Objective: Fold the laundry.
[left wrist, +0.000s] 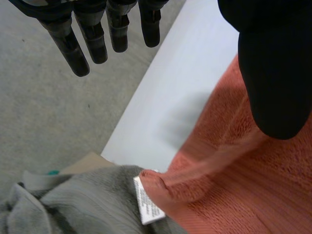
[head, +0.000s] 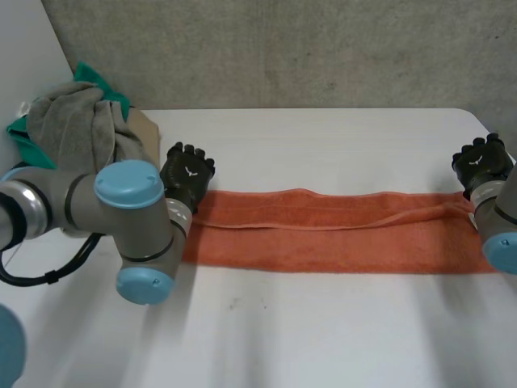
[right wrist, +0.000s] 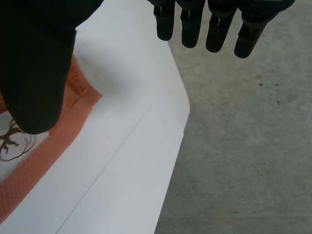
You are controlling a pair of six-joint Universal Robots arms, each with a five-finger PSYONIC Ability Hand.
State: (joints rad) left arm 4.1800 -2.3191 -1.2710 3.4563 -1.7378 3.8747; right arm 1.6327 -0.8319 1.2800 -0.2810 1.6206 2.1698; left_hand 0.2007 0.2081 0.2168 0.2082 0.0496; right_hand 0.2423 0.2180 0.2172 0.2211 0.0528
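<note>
The orange towel [head: 331, 230] lies flat across the middle of the white table [head: 323, 331], folded into one long band running from 9 o'clock to 3 o'clock, its doubled-over edge showing as a ridge along the far side. The left hand [head: 187, 174] sits at the band's 9 o'clock end, on the far edge. In its wrist view the fingers [left wrist: 92, 36] are straight and spread away from the thumb [left wrist: 273, 73], holding nothing, and the thumb is over the orange cloth, though I can't tell whether it touches. The right hand [head: 480, 162] is at the 3 o'clock end, by the far corner of the band, near the table's edge. Its fingers [right wrist: 219, 24] are likewise straight and apart from the thumb, with nothing between them. Off at 10 o'clock, a crumpled grey towel [head: 77, 121] is heaped over a green cloth [head: 101, 81]. The orange towel's near corner lies right against that grey heap, with a small white label [left wrist: 148, 207] where the two meet.
</note>
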